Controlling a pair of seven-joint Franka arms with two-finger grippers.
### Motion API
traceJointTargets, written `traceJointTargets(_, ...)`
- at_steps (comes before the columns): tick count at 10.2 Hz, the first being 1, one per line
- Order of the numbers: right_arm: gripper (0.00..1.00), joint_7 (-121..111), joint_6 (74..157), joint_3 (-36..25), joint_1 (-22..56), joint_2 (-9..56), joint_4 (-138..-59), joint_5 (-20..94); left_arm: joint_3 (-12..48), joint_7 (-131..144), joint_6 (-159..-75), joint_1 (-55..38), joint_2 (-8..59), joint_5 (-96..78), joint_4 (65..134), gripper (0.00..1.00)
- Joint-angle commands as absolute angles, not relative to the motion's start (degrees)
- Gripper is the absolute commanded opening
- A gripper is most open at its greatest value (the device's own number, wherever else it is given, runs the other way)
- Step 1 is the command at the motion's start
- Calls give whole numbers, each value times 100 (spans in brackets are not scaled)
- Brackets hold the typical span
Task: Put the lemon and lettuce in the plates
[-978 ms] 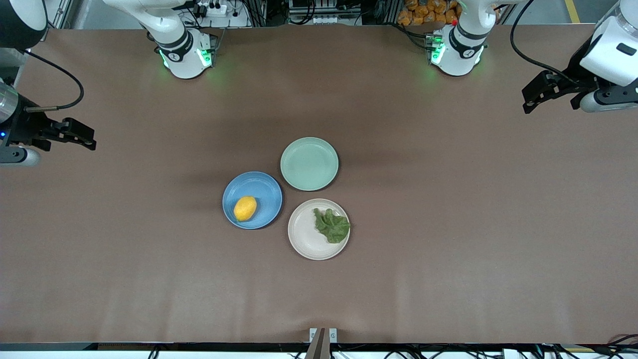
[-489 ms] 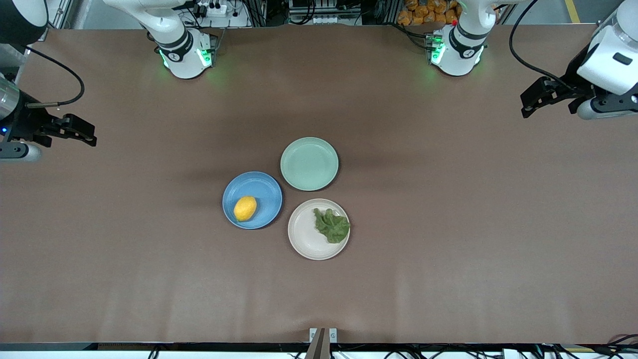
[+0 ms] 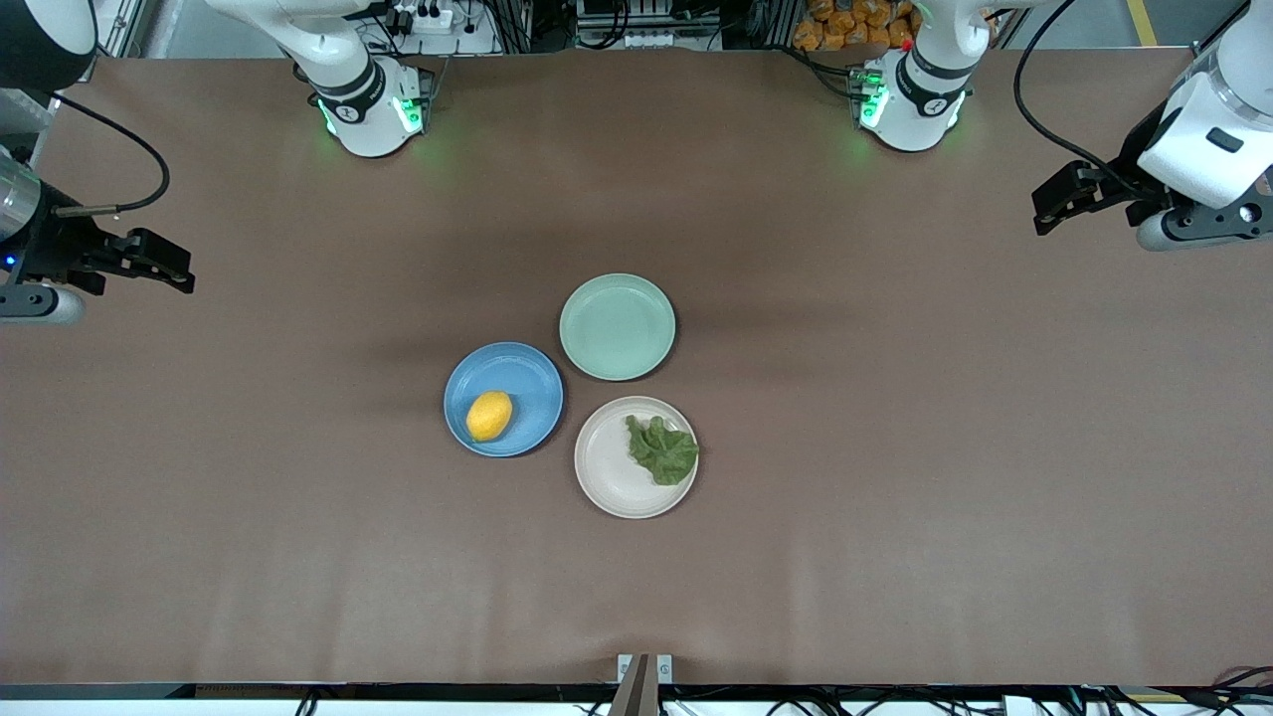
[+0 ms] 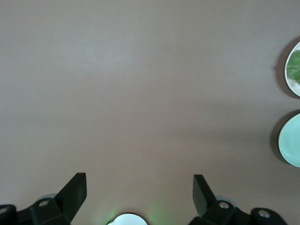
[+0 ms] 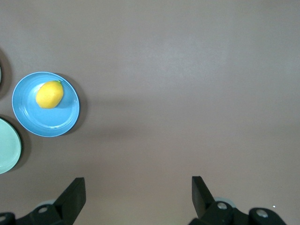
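Left gripper [image 4: 139, 187] spread wide over bare brown table [image 4: 140, 84]; lettuce [image 4: 295, 65], probably, on beige plate [image 4: 288, 80], mint-green plate [image 4: 290, 140] just beside it.

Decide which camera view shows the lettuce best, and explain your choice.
The front view: the whole lettuce shows there, lying in the beige plate, overlapping its rim. The left wrist view catches only a green sliver at the picture's edge. The right wrist view does not show it.
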State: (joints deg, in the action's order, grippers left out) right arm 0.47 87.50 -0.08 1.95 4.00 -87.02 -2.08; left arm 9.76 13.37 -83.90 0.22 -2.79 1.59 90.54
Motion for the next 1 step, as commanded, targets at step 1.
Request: traceJointTargets(1,100,-18,8833,-18,167,211,-8921,-97,993,1231,-8271,70,-281,62,8982,100)
